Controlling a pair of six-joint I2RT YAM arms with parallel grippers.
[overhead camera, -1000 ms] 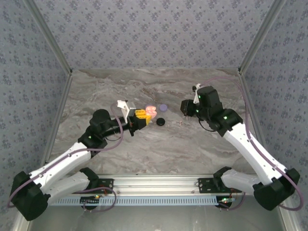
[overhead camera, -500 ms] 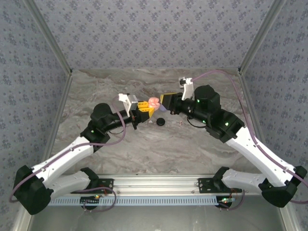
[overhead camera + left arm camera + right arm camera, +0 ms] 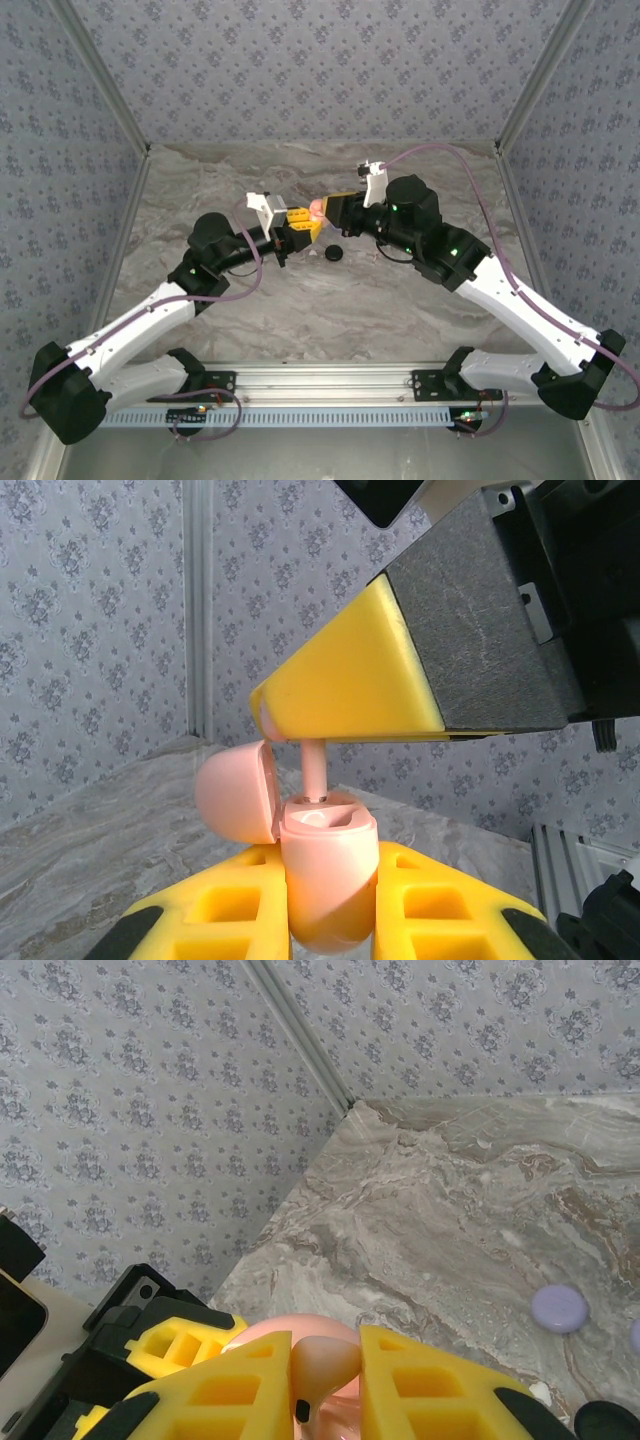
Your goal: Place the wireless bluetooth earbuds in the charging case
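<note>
Grey marble tabletop [image 3: 330, 300], floral blue-grey papered walls [image 3: 320, 70], metal corner posts [image 3: 100, 75]

The pink charging case [image 3: 325, 875] low in the left wrist view and the pink earbud [image 3: 313, 768] above it are smooth plastic with a soft satin sheen. The left fingers [image 3: 395, 860] beside the case and the right fingers [image 3: 350, 680] higher up are matt yellow plastic, the latter backed by a dark grey block [image 3: 480, 630] with a finely grainy face. In the right wrist view the surface [image 3: 480, 1210] looks like smooth, faintly glossy grey marble, the purple round case [image 3: 559, 1308] at the right edge is matt, and the walls [image 3: 150, 1080] bear a flat printed pattern; along the bottom of the top view the rail [image 3: 330, 380] is bare brushed metal.
</note>
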